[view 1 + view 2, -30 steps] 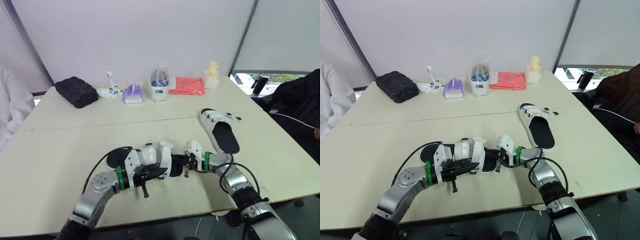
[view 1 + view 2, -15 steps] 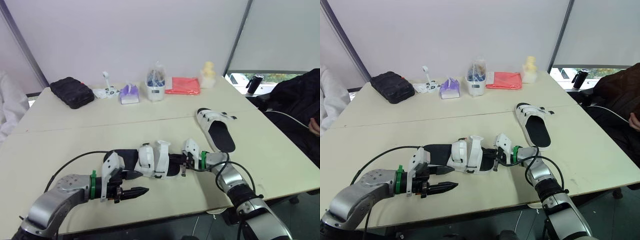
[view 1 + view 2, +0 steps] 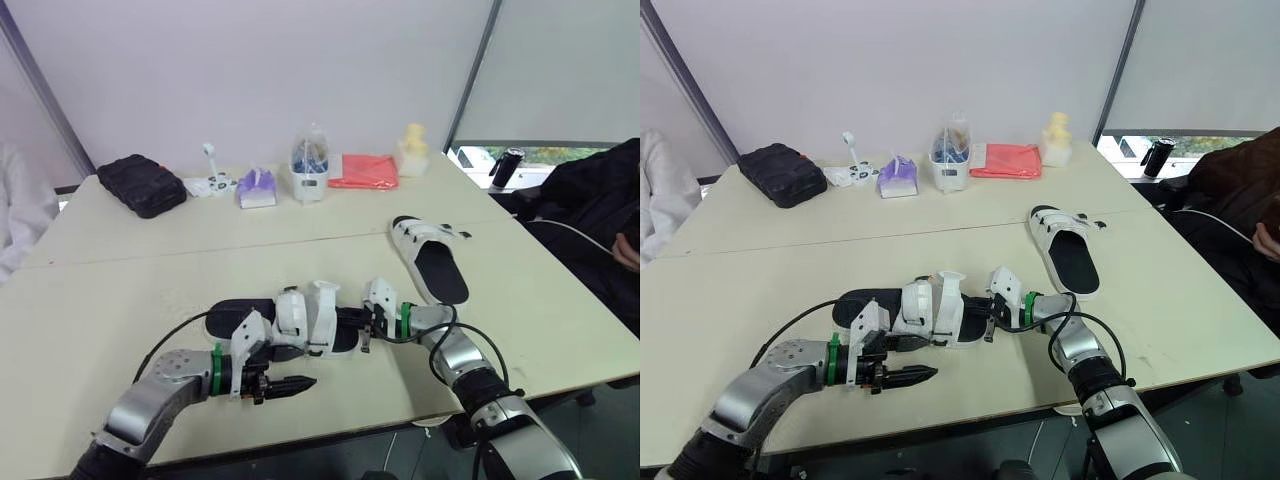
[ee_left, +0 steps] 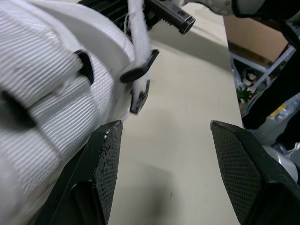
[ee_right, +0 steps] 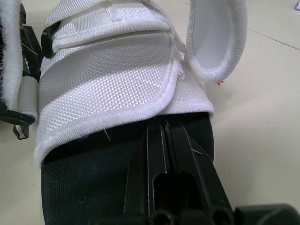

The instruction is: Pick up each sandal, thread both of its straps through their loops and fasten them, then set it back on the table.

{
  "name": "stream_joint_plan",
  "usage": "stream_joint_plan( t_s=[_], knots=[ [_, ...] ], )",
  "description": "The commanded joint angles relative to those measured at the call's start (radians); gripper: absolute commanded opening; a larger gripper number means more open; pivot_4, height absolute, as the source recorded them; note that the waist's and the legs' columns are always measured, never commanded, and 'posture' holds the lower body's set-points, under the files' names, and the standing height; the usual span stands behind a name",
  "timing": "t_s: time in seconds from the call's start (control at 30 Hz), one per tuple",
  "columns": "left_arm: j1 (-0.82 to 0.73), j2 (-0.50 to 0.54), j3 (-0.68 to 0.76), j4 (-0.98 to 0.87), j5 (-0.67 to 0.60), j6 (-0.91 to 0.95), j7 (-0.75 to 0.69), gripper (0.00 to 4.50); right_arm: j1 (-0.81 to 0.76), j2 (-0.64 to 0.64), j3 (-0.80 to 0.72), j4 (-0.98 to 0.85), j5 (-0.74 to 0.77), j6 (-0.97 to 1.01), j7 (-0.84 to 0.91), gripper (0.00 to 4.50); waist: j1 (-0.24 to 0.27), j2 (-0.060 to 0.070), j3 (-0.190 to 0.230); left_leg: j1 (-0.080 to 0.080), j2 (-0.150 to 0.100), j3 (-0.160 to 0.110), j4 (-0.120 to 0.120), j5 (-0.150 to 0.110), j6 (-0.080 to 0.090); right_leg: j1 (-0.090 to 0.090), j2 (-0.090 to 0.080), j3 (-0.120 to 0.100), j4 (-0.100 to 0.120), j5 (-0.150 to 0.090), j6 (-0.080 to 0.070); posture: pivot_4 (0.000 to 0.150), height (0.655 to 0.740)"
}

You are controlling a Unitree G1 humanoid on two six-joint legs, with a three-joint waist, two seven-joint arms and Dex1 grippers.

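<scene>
Now, your white-strapped sandal with a black footbed lies near the front of the pale table. Your right gripper rests on its footbed, fingers closed together. Your left gripper sits just beside the straps, fingers spread. The matching second sandal lies well apart, rightward.

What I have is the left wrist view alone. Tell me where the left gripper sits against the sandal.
Observer: The left gripper sits open beside the near sandal, on the robot's side, holding nothing.
Operator: Report the right gripper.
Observer: The right gripper lies at that sandal's right end, fingers together on its black insole.
Operator: Place the other sandal.
Observer: The second sandal lies farther right on the table, untouched.
</scene>
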Motion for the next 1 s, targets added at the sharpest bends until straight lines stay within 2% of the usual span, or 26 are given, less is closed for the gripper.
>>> stream_joint_plan(
  t_s=[0.03, 0.2, 0.3, 0.47, 0.67, 0.9, 1.0],
  knots=[
    [-0.030, -0.024, 0.002, 0.009, 0.019, -0.027, 0.010, 3.07, 0.078, -0.007, 0.063, 0.109, -0.104, 0.066, -0.041, 0.00, 0.000, 0.000, 0.000, 0.000, 0.000, 0.000, 0.000, 0.000, 0.000, 0.000, 0.000, 0.000, 0.000, 0.000, 0.000, 0.150, 0.7400],
    [-0.051, -0.061, 0.011, 0.024, 0.028, -0.028, 0.027, 3.07, 0.090, -0.006, 0.064, 0.095, -0.103, 0.070, -0.045, 0.00, 0.004, 0.000, 0.000, 0.000, 0.000, 0.000, 0.001, 0.000, -0.001, 0.001, 0.000, 0.000, 0.000, 0.000, 0.000, 0.150, 0.7400],
    [-0.053, -0.092, 0.027, 0.027, 0.022, -0.014, 0.051, 2.30, 0.091, -0.005, 0.065, 0.094, -0.101, 0.071, -0.048, 0.00, 0.006, -0.001, -0.001, 0.001, 0.000, 0.000, 0.001, -0.001, -0.002, 0.002, 0.000, 0.000, 0.000, 0.000, 0.000, 0.150, 0.7400],
    [-0.045, -0.111, 0.039, 0.012, 0.006, 0.019, 0.078, 0.01, 0.092, -0.002, 0.066, 0.093, -0.101, 0.072, -0.050, 0.00, 0.002, -0.002, -0.001, 0.000, 0.000, 0.000, 0.001, -0.001, -0.001, 0.001, 0.000, 0.000, 0.000, 0.000, 0.000, 0.150, 0.7400],
    [-0.031, -0.070, 0.034, -0.030, -0.023, 0.111, 0.064, 0.01, 0.091, -0.001, 0.066, 0.095, -0.102, 0.072, -0.050, 0.00, 0.001, -0.002, -0.001, 0.000, 0.000, 0.000, 0.001, 0.000, 0.001, 0.000, 0.000, -0.001, 0.000, 0.000, 0.000, 0.150, 0.7400],
    [0.065, 0.170, -0.025, -0.149, -0.086, 0.203, -0.163, 0.01, 0.084, 0.001, 0.066, 0.107, -0.106, 0.068, -0.049, 0.00, -0.003, 0.001, 0.000, 0.000, 0.000, 0.000, -0.004, 0.001, 0.001, -0.002, 0.001, 0.000, 0.000, 0.000, 0.000, 0.150, 0.7400],
    [0.109, 0.224, -0.030, -0.199, -0.124, 0.220, -0.221, 0.01, 0.080, 0.002, 0.066, 0.113, -0.107, 0.067, -0.050, 0.00, -0.001, 0.001, 0.000, 0.000, 0.000, -0.001, -0.004, 0.000, 0.000, -0.003, 0.001, 0.000, 0.000, 0.000, -0.001, 0.150, 0.7400]
  ],
)
